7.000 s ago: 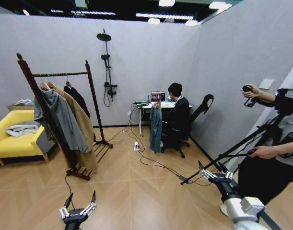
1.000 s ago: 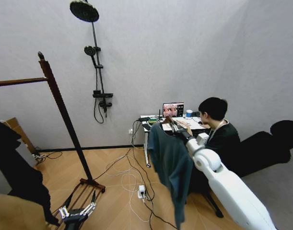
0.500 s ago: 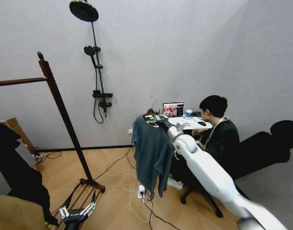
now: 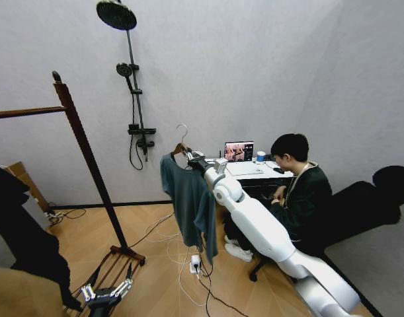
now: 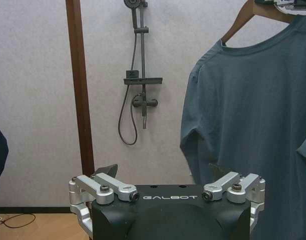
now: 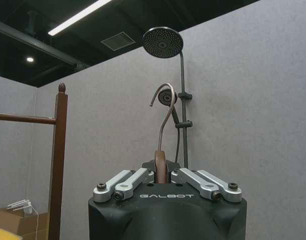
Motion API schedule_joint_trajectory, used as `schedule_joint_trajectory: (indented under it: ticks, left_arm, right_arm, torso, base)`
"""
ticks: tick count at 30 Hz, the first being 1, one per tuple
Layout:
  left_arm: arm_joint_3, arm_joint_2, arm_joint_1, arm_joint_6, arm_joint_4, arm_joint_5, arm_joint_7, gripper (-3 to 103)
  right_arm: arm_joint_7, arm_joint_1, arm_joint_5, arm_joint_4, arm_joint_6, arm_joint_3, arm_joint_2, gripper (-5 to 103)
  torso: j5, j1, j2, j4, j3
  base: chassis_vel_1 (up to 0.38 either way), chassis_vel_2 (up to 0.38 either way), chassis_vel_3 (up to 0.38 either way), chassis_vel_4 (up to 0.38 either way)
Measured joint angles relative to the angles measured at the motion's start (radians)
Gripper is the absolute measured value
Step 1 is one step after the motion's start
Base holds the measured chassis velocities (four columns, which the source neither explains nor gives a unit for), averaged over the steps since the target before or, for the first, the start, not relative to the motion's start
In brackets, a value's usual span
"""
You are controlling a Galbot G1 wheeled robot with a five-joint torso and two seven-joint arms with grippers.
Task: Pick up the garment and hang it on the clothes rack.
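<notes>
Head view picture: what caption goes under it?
Right gripper holds the teal garment by its hanger, beside the clothes rack.

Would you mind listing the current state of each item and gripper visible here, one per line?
garment: hanging on its hanger, held in the air, not yet on the rack.
hanger hook: upright, free, hooked over nothing.
right gripper: shut on the hanger's neck.
left gripper: open, empty, held well above the floor.
clothes rack: standing; its bar end near the post is bare.
laptop: open, screen lit.
</notes>
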Motion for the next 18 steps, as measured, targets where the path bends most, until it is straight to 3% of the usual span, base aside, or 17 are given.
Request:
schedule_joint_trajectory:
  ticks: [18]
  left_arm:
    - [0.000, 0.000, 0.000, 0.000, 0.000, 0.000, 0.000, 100]
  right_arm:
    - [-0.028, -0.002, -0.032, -0.007, 0.005, 0.000, -0.007, 9]
  torso:
    - [0.0001, 0.000, 0.000, -0.0001, 0.000]
  base:
    - [0.008, 0.010, 0.008, 0.009]
